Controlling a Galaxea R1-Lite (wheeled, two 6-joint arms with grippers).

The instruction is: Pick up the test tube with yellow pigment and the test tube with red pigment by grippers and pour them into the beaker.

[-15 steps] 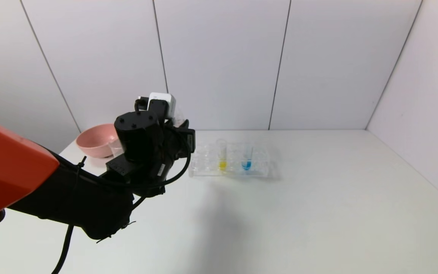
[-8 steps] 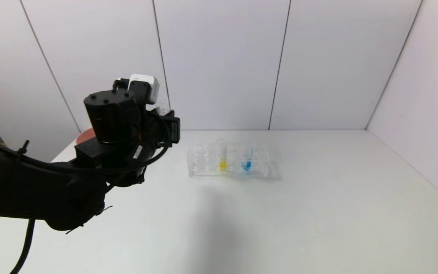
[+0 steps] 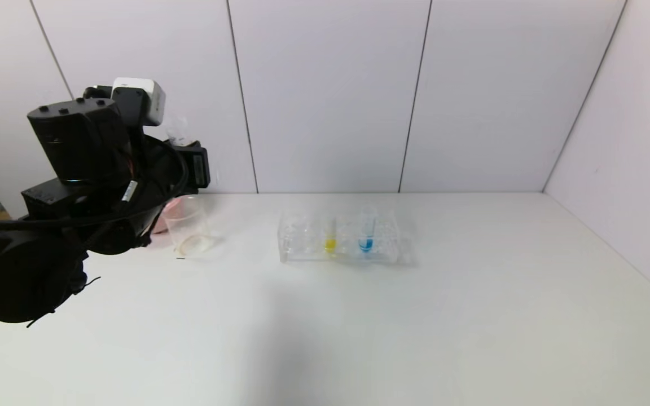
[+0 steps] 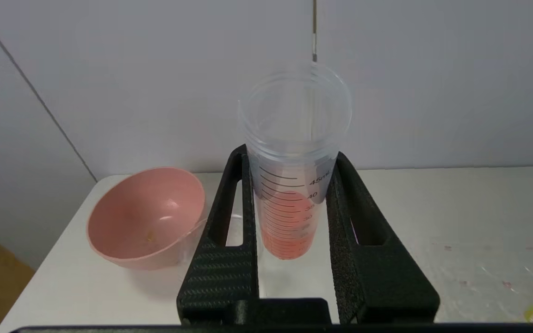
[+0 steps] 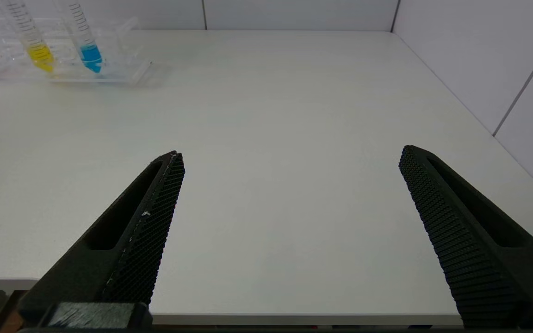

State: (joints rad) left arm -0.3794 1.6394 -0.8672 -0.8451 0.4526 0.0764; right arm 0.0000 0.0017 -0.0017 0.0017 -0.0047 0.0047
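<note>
Overhead, we found left gripper (image 4: 289,157) clamped on red tube (image 4: 289,194), raised beside beaker (image 3: 188,226); right gripper (image 5: 289,159) parked low, fingers apart.

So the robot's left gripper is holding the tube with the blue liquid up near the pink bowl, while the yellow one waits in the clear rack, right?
Not quite: the tube in the left gripper holds red liquid, not blue, as the left wrist view shows. The blue tube stands in the clear rack beside the yellow tube. The rest is right: the red tube is held up near the pink bowl.
</note>
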